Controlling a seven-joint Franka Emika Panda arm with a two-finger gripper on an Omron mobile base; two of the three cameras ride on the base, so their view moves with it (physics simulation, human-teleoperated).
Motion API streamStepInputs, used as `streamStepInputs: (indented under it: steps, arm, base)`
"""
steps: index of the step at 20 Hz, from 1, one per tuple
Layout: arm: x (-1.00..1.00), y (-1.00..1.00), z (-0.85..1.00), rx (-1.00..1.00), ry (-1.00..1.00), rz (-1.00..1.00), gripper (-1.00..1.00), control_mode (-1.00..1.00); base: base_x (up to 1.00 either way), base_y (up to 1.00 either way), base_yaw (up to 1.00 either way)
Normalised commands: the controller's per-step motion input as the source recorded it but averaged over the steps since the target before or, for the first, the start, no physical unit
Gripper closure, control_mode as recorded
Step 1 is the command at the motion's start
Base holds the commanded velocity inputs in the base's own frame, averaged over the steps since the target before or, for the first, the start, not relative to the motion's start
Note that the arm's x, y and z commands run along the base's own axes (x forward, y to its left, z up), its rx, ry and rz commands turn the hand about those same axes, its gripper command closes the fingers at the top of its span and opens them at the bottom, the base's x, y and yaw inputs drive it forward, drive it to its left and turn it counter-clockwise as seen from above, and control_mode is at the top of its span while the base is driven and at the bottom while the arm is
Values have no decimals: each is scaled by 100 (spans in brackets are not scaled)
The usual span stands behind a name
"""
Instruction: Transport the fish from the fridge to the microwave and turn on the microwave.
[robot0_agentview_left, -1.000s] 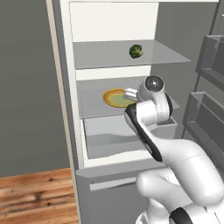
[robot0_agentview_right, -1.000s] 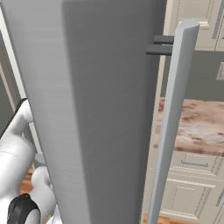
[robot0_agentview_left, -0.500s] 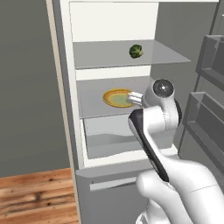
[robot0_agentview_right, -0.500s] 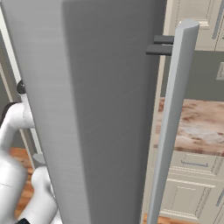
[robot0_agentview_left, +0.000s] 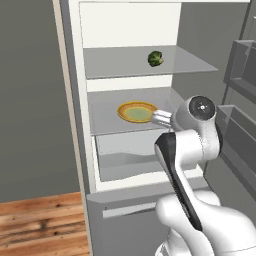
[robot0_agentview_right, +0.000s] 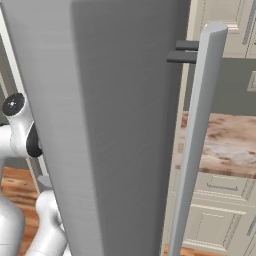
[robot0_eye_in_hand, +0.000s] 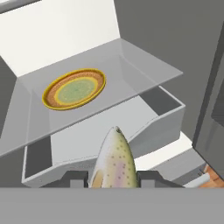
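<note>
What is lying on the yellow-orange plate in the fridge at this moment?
Nothing lies on the plate; its green centre is bare, and it sits alone on the middle shelf. The fish is off it, between the gripper fingers, its tail end hidden.

1. You get even, soft rendered light in all three views, with no hard glare
2. In the left base view the fridge (robot0_agentview_left: 130, 95) interior is bright at its white back wall, and its grey shelves carry only faint shading
3. The right base view is dimmer: the fridge door (robot0_agentview_right: 115, 125) shows a broad vertical gradient, darker toward its right edge
4. The hand view is sharp; the fish (robot0_eye_in_hand: 113, 162) is crisp, and pale shadow lies under the shelf
</note>
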Motion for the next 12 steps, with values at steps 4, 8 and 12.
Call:
streamStepInputs:
  steps: [4,8,12]
  arm:
    - [-41,0,12,0,0,0,100,-100]
    - [-28,0,6,0,0,0,100,-100]
    - [-16,0,1,0,0,0,100,-100]
  base:
    - [0,0,0]
    - [0,0,0]
    - [0,0,0]
